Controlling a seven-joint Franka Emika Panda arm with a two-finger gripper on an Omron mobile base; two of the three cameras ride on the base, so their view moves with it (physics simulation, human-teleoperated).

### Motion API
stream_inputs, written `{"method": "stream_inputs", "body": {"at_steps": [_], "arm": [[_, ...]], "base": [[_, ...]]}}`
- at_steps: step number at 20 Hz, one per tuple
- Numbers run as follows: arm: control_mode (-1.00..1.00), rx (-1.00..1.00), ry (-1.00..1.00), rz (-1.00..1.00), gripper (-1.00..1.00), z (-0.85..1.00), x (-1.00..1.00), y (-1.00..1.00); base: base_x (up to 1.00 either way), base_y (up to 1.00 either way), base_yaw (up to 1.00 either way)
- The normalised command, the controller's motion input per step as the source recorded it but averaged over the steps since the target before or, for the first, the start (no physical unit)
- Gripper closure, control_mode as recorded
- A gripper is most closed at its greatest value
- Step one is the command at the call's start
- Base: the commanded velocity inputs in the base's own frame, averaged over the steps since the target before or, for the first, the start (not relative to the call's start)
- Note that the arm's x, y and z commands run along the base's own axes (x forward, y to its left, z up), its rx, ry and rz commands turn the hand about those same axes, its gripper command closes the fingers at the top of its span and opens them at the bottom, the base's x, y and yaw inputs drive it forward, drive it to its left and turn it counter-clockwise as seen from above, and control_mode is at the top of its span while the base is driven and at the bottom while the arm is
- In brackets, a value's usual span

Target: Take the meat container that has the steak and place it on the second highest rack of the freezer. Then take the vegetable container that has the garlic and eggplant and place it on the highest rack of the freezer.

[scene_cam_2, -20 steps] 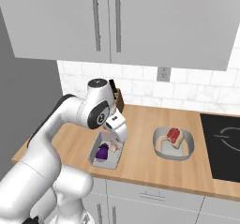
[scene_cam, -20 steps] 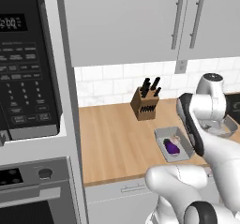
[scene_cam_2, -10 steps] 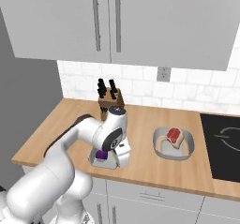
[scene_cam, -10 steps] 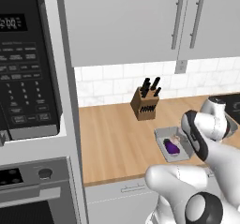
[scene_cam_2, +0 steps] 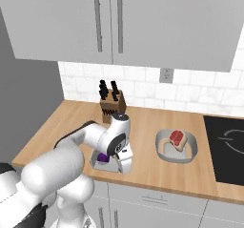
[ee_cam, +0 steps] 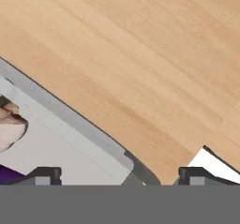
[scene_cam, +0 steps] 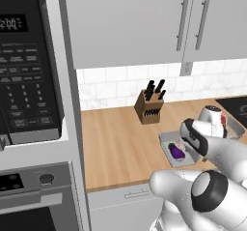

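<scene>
Your gripper [ee_cam: 119,174] sits very low over the near rim of the shallow grey vegetable container [ee_cam: 70,120], its two dark finger tips spread apart with the rim's corner between them and nothing yet pinched. Over the last second the white arm [scene_cam_2: 107,141] has folded down from a raised pose to the wooden counter [scene_cam_2: 143,172], so you appear to be lining up a grasp on this container's edge. Inside the tray, the pale pinkish garlic bulb [ee_cam: 9,124] lies beside the glossy dark-purple eggplant [scene_cam: 177,151]. The round grey meat container [scene_cam_2: 176,147] with the red steak [scene_cam_2: 177,137] stands well apart to the right on the counter, so the first placement looks not done. The wrist points steeply down, the elbow bent low beside the wooden knife block [scene_cam: 149,109].
</scene>
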Motion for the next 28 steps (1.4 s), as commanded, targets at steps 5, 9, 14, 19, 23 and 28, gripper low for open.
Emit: {"method": "stream_inputs", "body": {"at_steps": [5,9,14,19,23,28], "arm": [[-1.00,0.00,0.05,0.00,-1.00,-0.42,0.01,0.01],[-1.00,0.00,0.06,0.00,1.00,-0.31,0.18,0.09],[-1.00,0.00,0.01,0.00,1.00,-0.02,0.04,0.02],[-1.00,0.00,-0.01,0.00,1.00,0.00,-0.03,0.00],[-1.00,0.00,-0.14,0.00,1.00,0.22,-0.33,0.12],[-1.00,-0.05,-0.16,-0.06,1.00,0.32,-0.40,0.73]], "base": [[0.00,0.00,0.00],[0.00,0.00,0.00],[0.00,0.00,0.00],[0.00,0.00,0.00],[0.00,0.00,0.00],[0.00,0.00,0.00]]}}
